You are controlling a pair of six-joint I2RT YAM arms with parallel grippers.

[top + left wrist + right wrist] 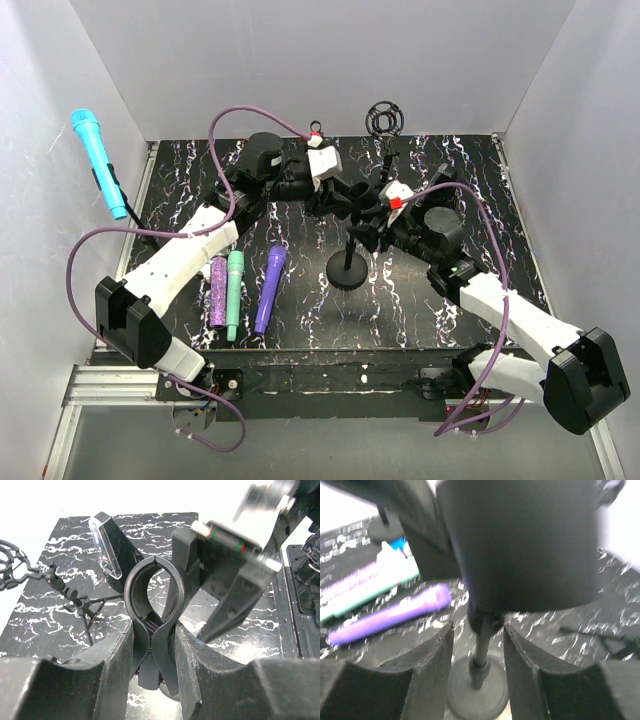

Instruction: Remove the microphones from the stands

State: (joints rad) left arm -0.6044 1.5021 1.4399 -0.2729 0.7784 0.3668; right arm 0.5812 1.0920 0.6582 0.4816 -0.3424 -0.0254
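Note:
The black stand rests on its round base mid-mat. My left gripper is shut on the handles of the stand's spring clip; both fingers press them. The clip's ring shows nothing inside it in the left wrist view. My right gripper is open, its fingers straddling the stand's pole without touching it, above the base. A wide, blurred black body sits atop the pole; I cannot tell whether it is clip or microphone. In the top view both grippers, left and right, meet at the stand's head.
A purple microphone, a teal one and a glittery purple one lie side by side left of the stand. A cyan microphone sits in another black stand by the left wall. A small tripod with a wire shock mount stands at the back.

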